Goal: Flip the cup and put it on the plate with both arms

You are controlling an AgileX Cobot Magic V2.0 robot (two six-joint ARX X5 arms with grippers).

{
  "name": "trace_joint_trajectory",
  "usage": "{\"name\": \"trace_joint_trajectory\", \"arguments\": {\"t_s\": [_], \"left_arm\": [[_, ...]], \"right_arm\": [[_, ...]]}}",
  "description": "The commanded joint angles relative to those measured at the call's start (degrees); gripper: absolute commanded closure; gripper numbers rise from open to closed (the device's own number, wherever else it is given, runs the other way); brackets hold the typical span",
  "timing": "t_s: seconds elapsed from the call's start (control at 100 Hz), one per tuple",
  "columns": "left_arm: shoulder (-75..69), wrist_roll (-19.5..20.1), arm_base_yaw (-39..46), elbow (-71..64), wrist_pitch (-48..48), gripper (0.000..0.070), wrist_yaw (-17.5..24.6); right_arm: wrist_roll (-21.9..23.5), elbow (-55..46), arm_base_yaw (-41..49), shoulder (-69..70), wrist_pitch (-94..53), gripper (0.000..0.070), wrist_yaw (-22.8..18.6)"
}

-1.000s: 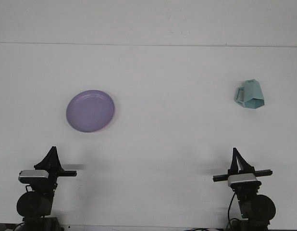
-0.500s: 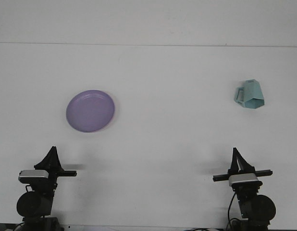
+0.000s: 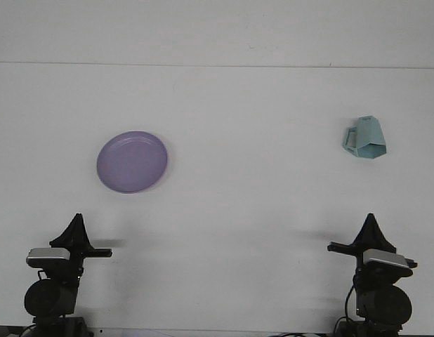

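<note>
Cup (image 3: 364,138) on its side, handle pointing left.

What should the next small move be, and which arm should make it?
Probably send the right gripper forward toward the teal cup. The cup lies on its side on the table's far right, well ahead of that gripper and untouched, while the purple plate lies empty on the left, nearer the left gripper. The cup must be grasped before it can be flipped.
</note>
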Motion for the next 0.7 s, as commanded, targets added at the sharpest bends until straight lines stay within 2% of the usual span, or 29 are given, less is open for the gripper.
{"name": "trace_joint_trajectory", "arguments": {"t_s": [0.0,0.16,0.34,0.39,0.47,0.51,0.56,0.69], "left_arm": [[-0.1,-1.0,0.0,-1.1,0.6,0.0685,-0.1],[-0.1,-1.2,0.0,-1.1,0.5,0.0685,-0.1],[-0.1,-1.4,0.0,-1.1,0.5,0.0685,-0.1],[-0.1,-1.4,0.0,-1.1,0.5,0.0685,-0.1],[-0.1,-1.4,0.0,-1.1,0.5,0.0685,-0.1],[-0.1,-1.4,0.0,-1.1,0.5,0.0685,-0.1],[-0.1,-1.4,0.0,-1.1,0.5,0.0685,-0.1],[-0.1,-1.4,0.0,-1.1,0.5,0.0685,-0.1]], "right_arm": [[-0.8,4.3,0.0,2.8,-0.4,0.07,2.1],[-10.4,14.0,-0.7,14.2,-0.7,0.07,3.0],[-18.7,21.4,-4.3,28.5,0.3,0.0691,2.3],[-20.7,21.9,-5.7,32.5,2.5,0.0615,2.2],[-22.4,22.0,-8.4,38.3,7.0,0.0381,1.6],[-22.7,22.0,-9.9,41.1,8.8,0.0305,0.3],[-22.7,22.0,-12.1,44.7,10.9,0.0266,-1.8],[-22.9,22.0,-17.8,54.5,19.0,0.0242,-7.5]]}}
